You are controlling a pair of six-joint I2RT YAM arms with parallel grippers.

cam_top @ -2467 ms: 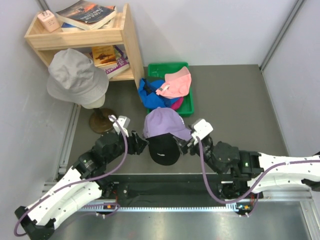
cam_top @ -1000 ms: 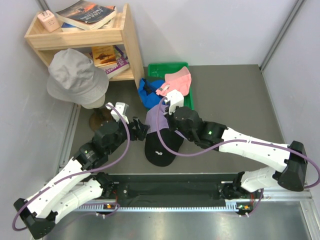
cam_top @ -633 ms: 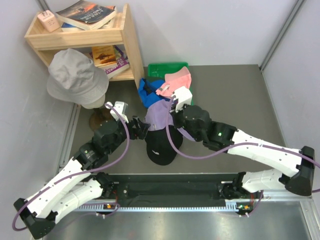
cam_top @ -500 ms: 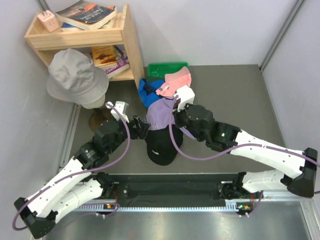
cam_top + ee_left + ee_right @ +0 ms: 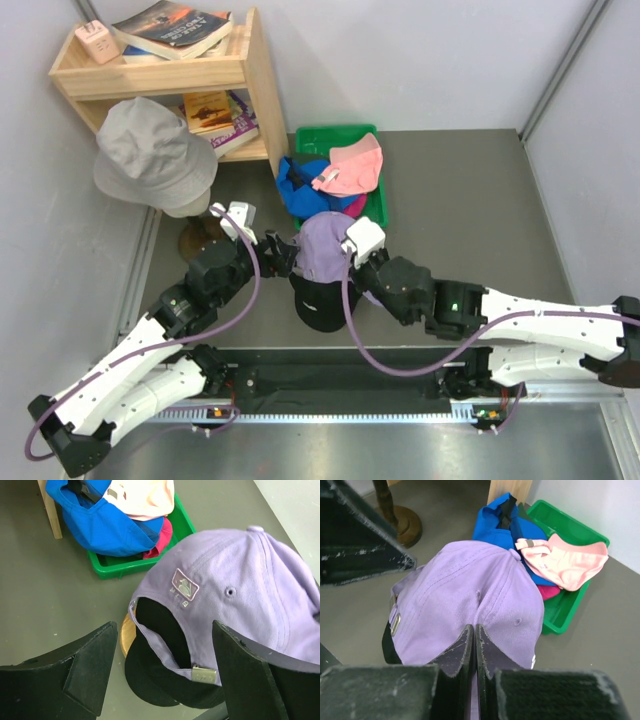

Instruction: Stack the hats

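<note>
The lavender hat (image 5: 322,247) (image 5: 470,590) lies over the black hat (image 5: 316,306) (image 5: 160,685) in the middle of the table. My right gripper (image 5: 352,265) (image 5: 474,630) is shut on the lavender hat's right side, with fabric pinched between the fingers. On the hat's left, my left gripper (image 5: 281,250) (image 5: 165,630) stands open, facing the back strap and touching nothing. The blue hat (image 5: 300,185) (image 5: 105,525), the pink hat (image 5: 355,165) (image 5: 565,562) and the magenta hat (image 5: 160,535) are piled in the green tray (image 5: 335,135) (image 5: 125,567).
A wooden shelf (image 5: 255,90) with books stands at the back left. In front of it a grey bucket hat (image 5: 155,155) hangs on a stand with a round base (image 5: 200,240). A tan wooden disc (image 5: 127,635) shows under the black hat.
My right arm has drawn back toward the near edge with the lavender hat in its grip, so the hat now covers more of the black one. The left arm has hardly moved.
</note>
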